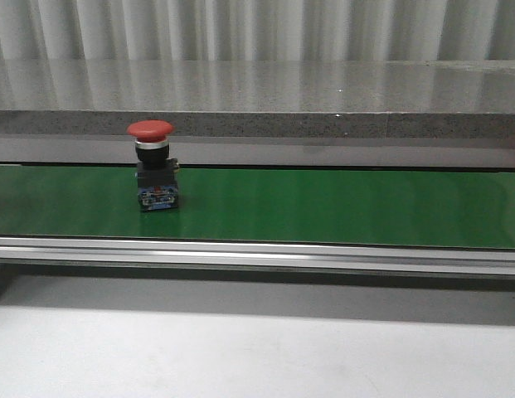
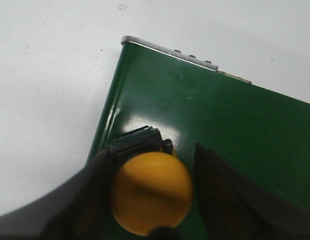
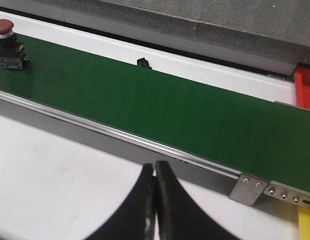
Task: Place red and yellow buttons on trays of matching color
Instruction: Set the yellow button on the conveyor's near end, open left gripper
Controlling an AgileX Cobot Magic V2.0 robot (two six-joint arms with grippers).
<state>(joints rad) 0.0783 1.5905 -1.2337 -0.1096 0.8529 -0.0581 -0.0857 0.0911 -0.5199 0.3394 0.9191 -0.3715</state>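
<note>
Over on the left end of the green conveyor belt point(image 2: 234, 130), the left hand point(image 2: 152, 200) has its fingers on either side of the yellow button point(image 2: 151, 192). The dome sits right between them with the button's dark base point(image 2: 137, 141) resting on the belt near the corner. One finger looks pressed against the dome, the other has a sliver of gap, so I'd say it's opening and letting go of it, can't tell for sure whether it's fully clear yet.

Meanwhile the red button point(image 1: 151, 164) is standing upright on the belt, toward the left side in the front view, nobody touching it. The right hand point(image 3: 155, 200) is pinched fully closed with nothing in it, hanging above the white bench point(image 3: 55, 170) on the near side of the belt, well away from the red button.

So my read: we're in the release-the-yellow-one-on-the-belt step. Nothing is on a tray yet as far as I can see. A bit of red tray point(image 3: 305, 87) peeks in at the belt's far end in the right wrist view, plus a thin yellow strip point(image 3: 305, 222) at the edge that might be the yellow tray, too little showing to be sure.

Next move probably needs a firm squeeze on that dome (round and smooth, could slip), then a straight lift before carrying it off to the yellow tray.
</note>
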